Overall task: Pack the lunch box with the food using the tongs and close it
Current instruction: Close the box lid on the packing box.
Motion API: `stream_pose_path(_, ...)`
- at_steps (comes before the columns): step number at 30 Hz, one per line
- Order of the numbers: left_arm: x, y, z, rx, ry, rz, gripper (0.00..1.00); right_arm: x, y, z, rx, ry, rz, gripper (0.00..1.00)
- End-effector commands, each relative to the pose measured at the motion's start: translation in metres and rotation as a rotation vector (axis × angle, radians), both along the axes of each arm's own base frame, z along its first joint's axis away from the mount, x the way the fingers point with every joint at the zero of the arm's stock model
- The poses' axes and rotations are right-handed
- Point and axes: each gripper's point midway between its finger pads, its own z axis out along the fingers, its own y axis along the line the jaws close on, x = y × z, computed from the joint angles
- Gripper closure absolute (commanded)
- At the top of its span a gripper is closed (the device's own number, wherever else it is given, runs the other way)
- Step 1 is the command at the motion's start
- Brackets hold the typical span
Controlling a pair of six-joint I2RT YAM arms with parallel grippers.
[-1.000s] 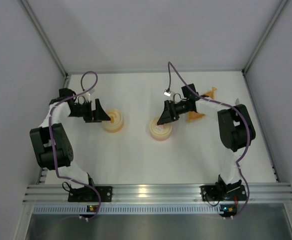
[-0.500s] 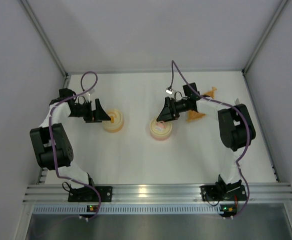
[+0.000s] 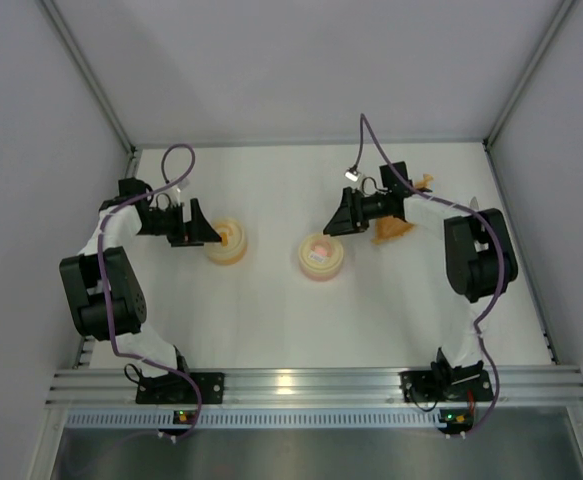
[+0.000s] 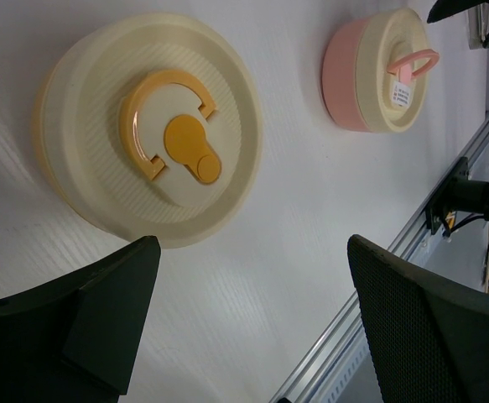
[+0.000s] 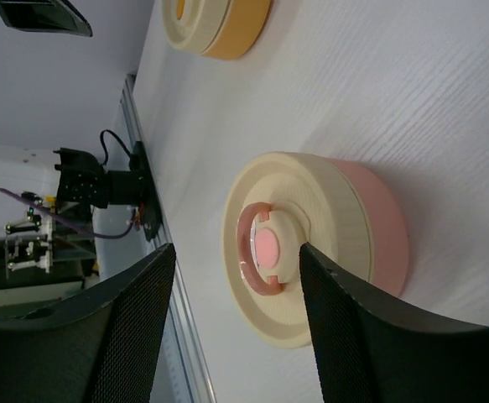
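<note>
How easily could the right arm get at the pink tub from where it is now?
Probably easily: the right gripper hangs open close to the pink tub, its lid showing between the fingers, nothing in between.

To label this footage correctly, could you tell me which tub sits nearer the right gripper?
The pink tub, right of centre; the yellow-orange tub sits farther off, beside the left gripper.
</note>
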Motion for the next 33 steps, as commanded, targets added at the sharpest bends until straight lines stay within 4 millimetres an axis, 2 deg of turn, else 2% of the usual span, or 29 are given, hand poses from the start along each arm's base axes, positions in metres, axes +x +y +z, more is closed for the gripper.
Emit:
stream_pose_path(1,0.001,-0.002,0.014,-0.021,-0.082,-0.017,0.02,0.013,-0.011,0.043,0.021,-0.197,0.010,0.40)
stream_pose_path(3,0.001,-0.003,0.014,-0.023,-0.081,-0.019,0.02,0.012,-0.013,0.045,0.009,-0.211,0.017,0.43)
stream_pose_path(5,0.002,-0.003,0.014,-0.027,-0.079,-0.016,0.02,0.006,-0.012,0.048,0.017,-0.211,0.031,0.59)
stream_pose_path(6,0.001,-0.003,0.013,-0.029,-0.078,-0.018,0.02,0.002,-0.010,0.048,0.019,-0.207,0.047,0.72)
stream_pose_path(7,0.001,-0.003,0.014,-0.029,-0.080,-0.015,0.02,-0.001,-0.008,0.048,0.019,-0.199,0.053,0.77)
stream_pose_path(10,0.001,-0.003,0.014,-0.029,-0.080,-0.012,0.02,-0.013,-0.002,0.047,0.009,-0.189,0.078,0.91)
stream_pose_path(13,0.003,-0.003,0.015,-0.030,-0.082,0.005,0.02,-0.024,0.004,0.043,-0.006,-0.175,0.110,0.99)
stream_pose_path(17,0.005,-0.003,0.016,-0.039,-0.090,0.019,0.02,-0.037,0.011,0.030,-0.039,-0.165,0.157,1.00)
stream_pose_path(22,0.007,-0.004,0.018,-0.041,-0.091,0.022,0.02,-0.042,0.018,0.012,-0.072,-0.165,0.205,1.00)
stream_pose_path(30,0.012,-0.001,0.022,-0.033,-0.103,0.040,0.02,-0.017,0.020,-0.014,-0.142,-0.158,0.145,1.00)
stream_pose_path(33,0.014,0.000,0.021,-0.029,-0.105,0.050,0.02,-0.013,0.023,-0.022,-0.148,-0.127,0.124,1.00)
